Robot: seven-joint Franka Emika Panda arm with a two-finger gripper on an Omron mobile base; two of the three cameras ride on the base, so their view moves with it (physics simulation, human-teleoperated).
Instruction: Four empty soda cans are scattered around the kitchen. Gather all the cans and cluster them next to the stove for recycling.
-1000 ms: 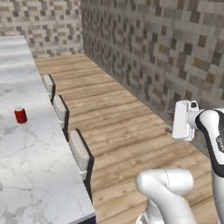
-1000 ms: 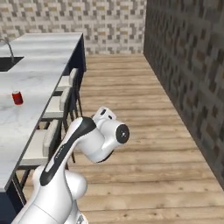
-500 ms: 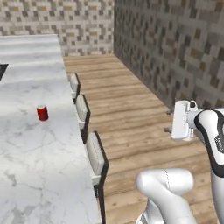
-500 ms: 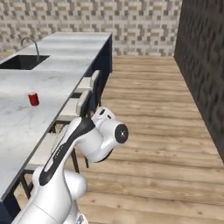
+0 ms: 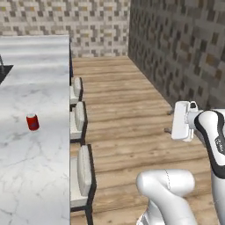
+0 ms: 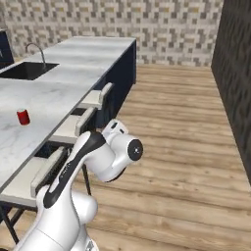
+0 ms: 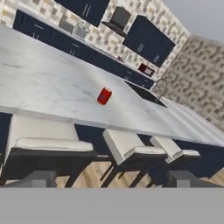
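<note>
Base has swung round over the last second: the whole scene shifted in both base views, so that's camera motion, not the small red soda can with a silver top [image 5: 32,121] moving. It stands upright on the white marble island table [image 5: 39,167], well in from the edge with the pale-cushioned bar stools [image 5: 81,169], and now sits more central in frame, with the dark sink and curved faucet [image 6: 35,56] beyond it in the right base view. Arm pose looks unchanged, folded up high over the wood plank floor [image 5: 123,114], well apart from the can. End effector [image 7: 111,181] is released, tips spread wide with nothing between them. Hand view lines up on the can across the stools; another can may be on the far navy-cabinet counter, too small to confirm. Read: still approaching, no can gathered here yet.
</note>
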